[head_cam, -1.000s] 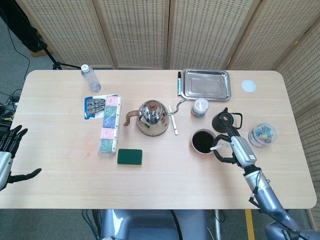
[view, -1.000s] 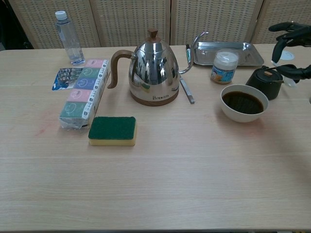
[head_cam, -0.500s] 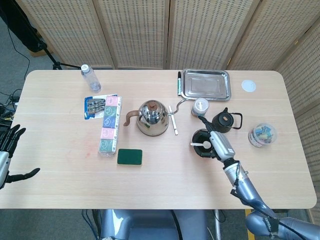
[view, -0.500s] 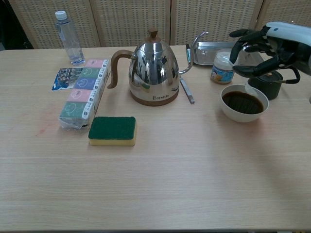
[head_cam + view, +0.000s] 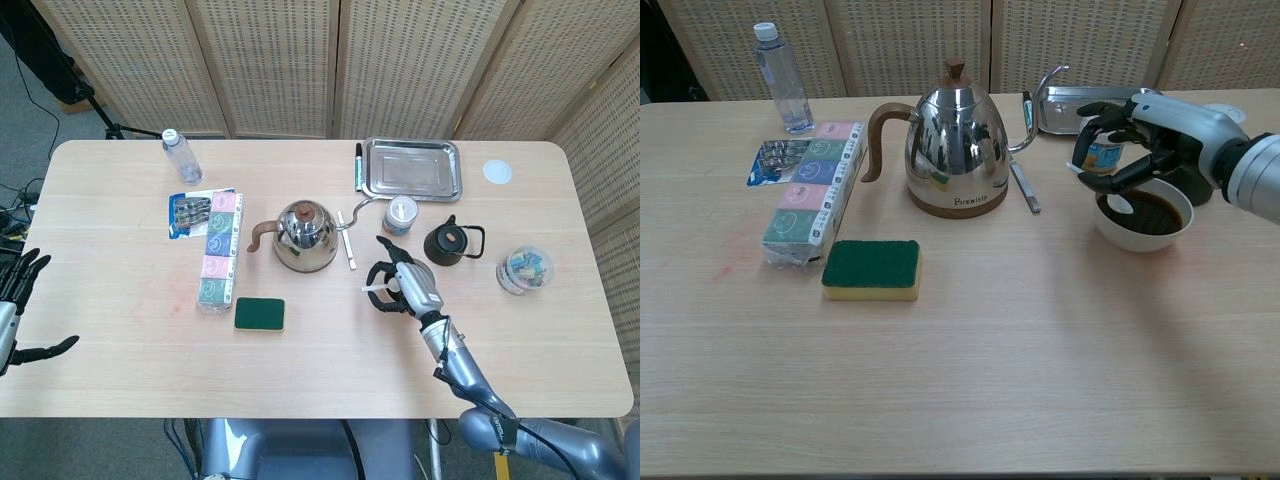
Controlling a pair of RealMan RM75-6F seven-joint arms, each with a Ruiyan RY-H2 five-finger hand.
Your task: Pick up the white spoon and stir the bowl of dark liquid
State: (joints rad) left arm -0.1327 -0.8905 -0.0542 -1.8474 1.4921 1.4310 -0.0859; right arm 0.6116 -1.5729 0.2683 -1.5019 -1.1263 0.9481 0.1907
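Note:
A white bowl of dark liquid stands right of the kettle; in the head view my right hand covers it. The same right hand hovers over the bowl's left rim and pinches the white spoon. The spoon's scoop sits at the liquid's left edge and its handle slants up to the left. In the head view the spoon handle pokes out left of the hand. My left hand hangs off the table's left edge, fingers spread, holding nothing.
A steel kettle stands left of the bowl, with a small jar and a black teapot just behind the bowl. A metal tray lies further back. A green sponge, a pastel box pack and a bottle sit left.
My right hand has swung left from beside the black teapot to over the bowl, carrying the spoon; the scoop now sits at the liquid's left edge. The left hand has barely moved.

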